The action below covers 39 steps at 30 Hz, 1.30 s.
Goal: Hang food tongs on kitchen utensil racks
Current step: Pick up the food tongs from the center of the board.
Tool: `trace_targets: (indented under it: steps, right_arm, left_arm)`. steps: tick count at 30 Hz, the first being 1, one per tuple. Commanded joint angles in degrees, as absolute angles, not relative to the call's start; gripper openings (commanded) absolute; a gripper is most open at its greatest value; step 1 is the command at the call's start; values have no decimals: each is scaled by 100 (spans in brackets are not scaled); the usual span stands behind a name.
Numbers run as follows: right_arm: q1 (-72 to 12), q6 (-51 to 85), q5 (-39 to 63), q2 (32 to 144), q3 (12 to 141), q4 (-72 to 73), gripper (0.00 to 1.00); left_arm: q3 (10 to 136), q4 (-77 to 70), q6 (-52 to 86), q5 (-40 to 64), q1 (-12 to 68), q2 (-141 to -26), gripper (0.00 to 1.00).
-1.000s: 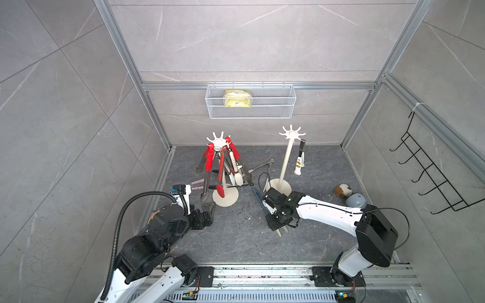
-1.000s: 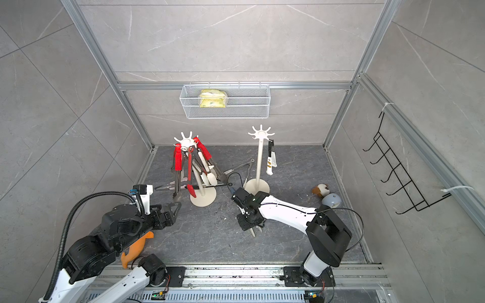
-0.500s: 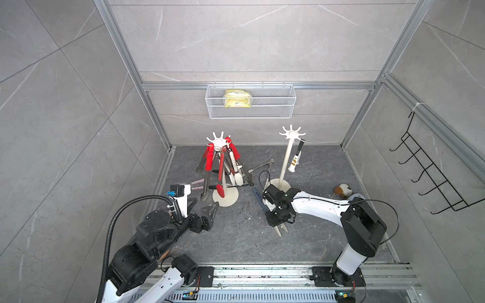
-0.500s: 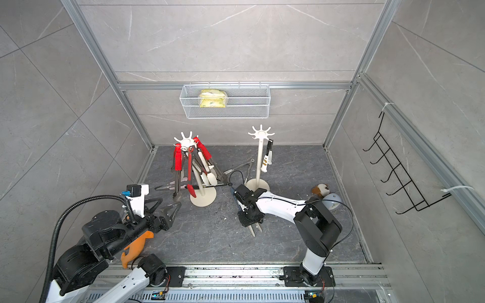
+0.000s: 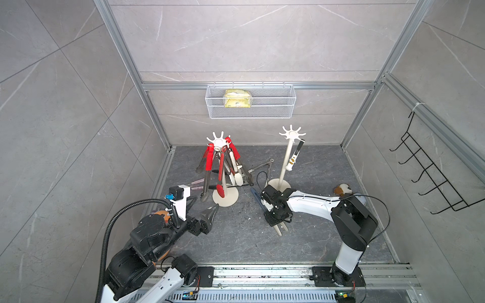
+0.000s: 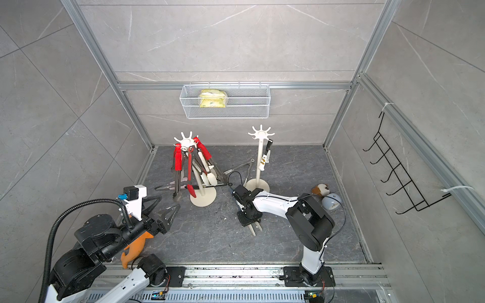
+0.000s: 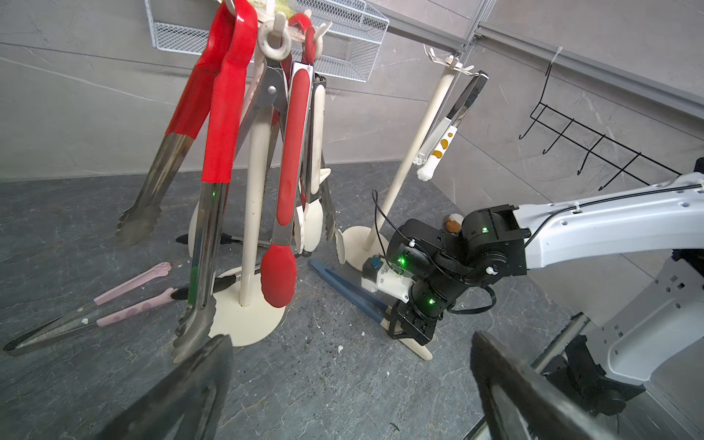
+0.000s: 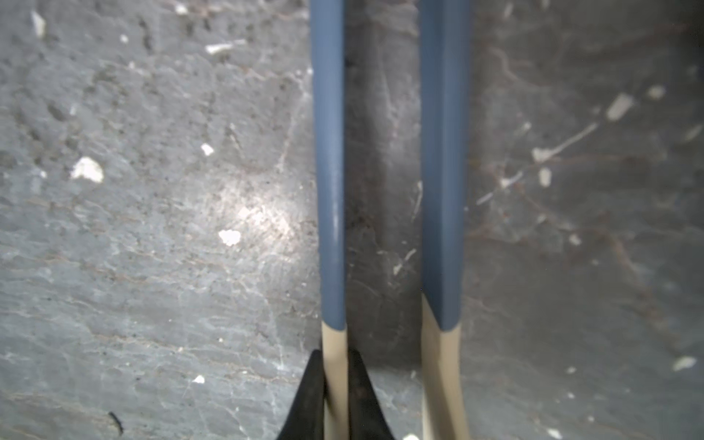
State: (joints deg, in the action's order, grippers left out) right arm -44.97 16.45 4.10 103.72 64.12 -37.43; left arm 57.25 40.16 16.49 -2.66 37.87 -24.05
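Blue-grey food tongs (image 8: pixel 329 171) with cream handle ends (image 5: pixel 279 230) lie on the dark floor near the right rack's base. My right gripper (image 8: pixel 335 381) points down at them and is shut on one cream arm; the tongs' other arm (image 8: pixel 442 190) lies free beside it. In both top views the right gripper (image 6: pixel 250 221) covers the place where the tongs' blue meets the cream. The left utensil rack (image 5: pixel 220 141) carries several hanging tongs, red-sleeved and cream. From the right rack (image 5: pixel 290 135) hang one pair of paw-tipped tongs (image 7: pixel 438 148). My left gripper (image 7: pixel 350 381) is open and empty before the left rack's base.
Pink tongs (image 7: pixel 125 301), black-tipped tongs (image 7: pixel 213 284) and bare metal tongs (image 5: pixel 262 166) lie on the floor around the racks. A wire basket (image 5: pixel 250 105) hangs on the back wall, a black hook rack (image 5: pixel 430 178) on the right wall. Small toys (image 6: pixel 325 194) sit at the right.
My right gripper has closed onto the cream arm of the blue-grey tongs, and its elbow has swung in. The left gripper has opened slightly wider and risen a little.
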Motion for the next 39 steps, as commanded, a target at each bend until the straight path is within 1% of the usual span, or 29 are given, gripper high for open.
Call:
trace_targets:
  steps: [1, 4, 11, 22, 30, 39]
  right_arm:
    - [-4473, 1489, 187, 10451, 6590, -3756, 3]
    - [-4474, 1383, 186, 10376, 6618, -3819, 0]
    - [-4474, 1287, 202, 9925, 6573, -4127, 0]
    - [-4474, 1174, 570, 8801, 6217, -4909, 0]
    - [-4473, 1254, 696, 8412, 6284, -5175, 0]
    - [-4474, 1154, 1031, 7695, 6206, -5303, 0]
  left_arm:
    - [5726, 3717, 1453, -248, 3777, -2382, 99]
    - [5722, 3741, 1442, -261, 3762, -2366, 99]
    - [5721, 3728, 1430, -333, 3764, -2338, 99]
    - [5638, 3491, 1347, -299, 3767, -2531, 99]
    - [5546, 3295, 1334, -231, 3764, -2671, 100]
    - [5555, 3208, 1353, -220, 3764, -2770, 99]
